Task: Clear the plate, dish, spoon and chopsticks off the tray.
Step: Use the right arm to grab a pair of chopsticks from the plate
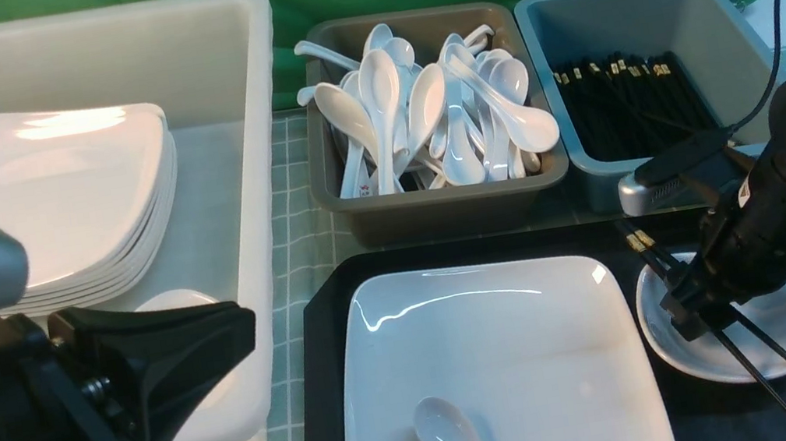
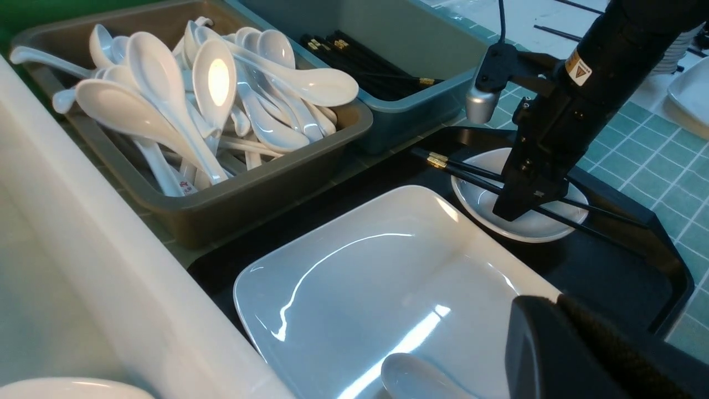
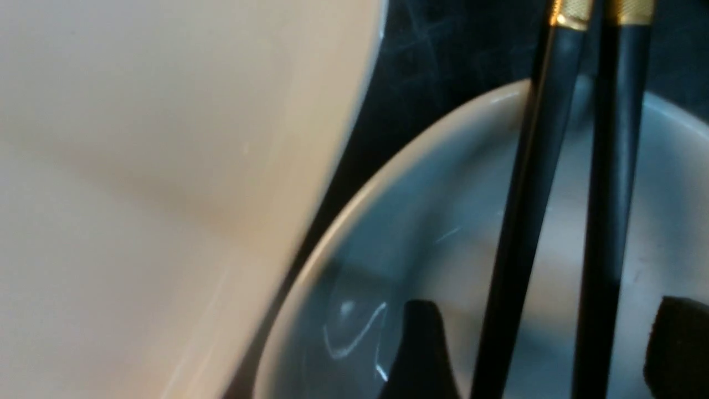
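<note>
On the black tray (image 1: 321,389) lies the large white plate (image 1: 492,347), with the spoon (image 1: 453,440) resting in its near part. To its right sits the small dish (image 1: 773,330), and the black chopsticks (image 1: 640,244) lie side by side across it. My right gripper (image 1: 692,319) is down over the dish, open. In the right wrist view its fingertips (image 3: 421,343) stand on either side of both chopsticks (image 3: 526,221) without touching them. My left gripper (image 1: 252,326) hangs shut and empty at the left, by the tub's near wall.
A white tub (image 1: 263,194) at the left holds stacked square plates (image 1: 65,193) and a small dish (image 1: 177,298). Behind the tray stand a grey bin (image 1: 439,209) heaped with spoons and a blue bin (image 1: 644,15) of chopsticks.
</note>
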You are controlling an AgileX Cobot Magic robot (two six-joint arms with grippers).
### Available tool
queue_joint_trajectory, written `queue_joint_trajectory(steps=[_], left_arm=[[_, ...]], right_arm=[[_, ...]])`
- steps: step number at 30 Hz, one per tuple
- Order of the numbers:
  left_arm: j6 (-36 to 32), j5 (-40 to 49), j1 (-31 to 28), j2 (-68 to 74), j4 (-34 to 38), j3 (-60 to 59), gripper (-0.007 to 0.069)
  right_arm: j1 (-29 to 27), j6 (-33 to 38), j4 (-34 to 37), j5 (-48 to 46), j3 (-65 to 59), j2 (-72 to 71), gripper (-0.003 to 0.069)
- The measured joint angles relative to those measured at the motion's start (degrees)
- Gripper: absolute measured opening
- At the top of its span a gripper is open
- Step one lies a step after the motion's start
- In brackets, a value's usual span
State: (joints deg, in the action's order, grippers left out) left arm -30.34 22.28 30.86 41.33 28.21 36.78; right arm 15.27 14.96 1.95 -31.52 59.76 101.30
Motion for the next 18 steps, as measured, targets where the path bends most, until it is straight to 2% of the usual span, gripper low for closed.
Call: queue_joint_trajectory(steps=[3,6,8,11,12,13,18], left_arm=[[-0.1,0.0,0.0,0.0,0.0,0.0,0.0013],[-0.2,0.3,0.0,0.0,0.0,0.0,0.0013],[-0.2,0.3,0.0,0.0,0.0,0.0,0.0013],[-0.2,0.3,0.0,0.0,0.0,0.0,0.0013],[-0.2,0.3,0.0,0.0,0.0,0.0,0.0013],[-0.2,0.3,0.0,0.0,0.0,0.0,0.0013],[-0.4,0.3,0.0,0.0,0.0,0.0,0.0013]], right_arm=[[0.0,0.0,-0.1,0.1,0.0,0.8,0.0474],[0.0,0.0,-0.1,0.2,0.0,1.9,0.0392],[0.0,0.0,-0.1,0.1,0.0,1.9,0.0363],[0.0,0.8,-0.2,-1.0,0.0,1.5,0.0191],[0.0,0.8,-0.2,-1.0,0.0,1.5,0.0181],[0.0,1.5,-0.2,-1.8,0.0,0.8,0.0119],[0.0,5.3,0.2,-7.7,1.5,-3.9,0.0118]])
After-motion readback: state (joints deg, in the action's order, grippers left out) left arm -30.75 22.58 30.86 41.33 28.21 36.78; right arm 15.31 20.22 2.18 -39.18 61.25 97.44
